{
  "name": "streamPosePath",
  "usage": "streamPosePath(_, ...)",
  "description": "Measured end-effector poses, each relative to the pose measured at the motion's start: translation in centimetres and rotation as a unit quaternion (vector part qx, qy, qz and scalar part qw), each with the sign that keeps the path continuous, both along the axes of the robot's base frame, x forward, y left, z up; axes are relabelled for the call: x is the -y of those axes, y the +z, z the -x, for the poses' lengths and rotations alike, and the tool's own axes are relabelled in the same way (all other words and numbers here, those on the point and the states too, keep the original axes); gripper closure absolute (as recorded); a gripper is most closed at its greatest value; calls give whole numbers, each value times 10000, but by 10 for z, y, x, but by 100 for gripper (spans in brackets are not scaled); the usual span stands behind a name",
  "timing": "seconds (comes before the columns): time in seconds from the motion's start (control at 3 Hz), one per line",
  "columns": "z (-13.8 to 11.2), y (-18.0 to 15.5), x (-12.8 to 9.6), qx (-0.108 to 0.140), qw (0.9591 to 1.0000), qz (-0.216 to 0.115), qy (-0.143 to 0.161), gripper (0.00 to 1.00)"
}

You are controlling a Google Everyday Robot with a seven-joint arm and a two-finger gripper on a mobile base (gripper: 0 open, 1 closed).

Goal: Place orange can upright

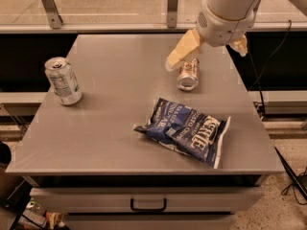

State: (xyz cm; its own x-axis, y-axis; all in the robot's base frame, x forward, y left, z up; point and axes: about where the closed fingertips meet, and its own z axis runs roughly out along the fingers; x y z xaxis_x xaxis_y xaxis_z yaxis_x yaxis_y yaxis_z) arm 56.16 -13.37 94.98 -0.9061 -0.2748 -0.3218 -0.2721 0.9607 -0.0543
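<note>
The orange can (188, 74) lies on its side on the grey table (115, 119), right of centre toward the back, its silver end facing the front. My gripper (206, 59) hangs just above and behind the can, open. One tan finger (181, 51) reaches down to the can's left and the other finger (241, 45) shows to its right. The can's far end is mostly in view. Nothing is held.
A silver-white can (63, 80) stands upright near the table's left edge. A blue chip bag (187, 131) lies flat in front of the orange can. A railing runs behind the table. A drawer with a handle (148, 206) sits below the front edge.
</note>
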Motion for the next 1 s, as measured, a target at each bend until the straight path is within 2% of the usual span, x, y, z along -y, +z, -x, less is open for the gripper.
streamPosePath(0.67, -44, -21, -8, -126, 9983, 172, -537, 0)
streamPosePath(1.0, -62, -35, -10, -293, 9963, 237, -771, 0)
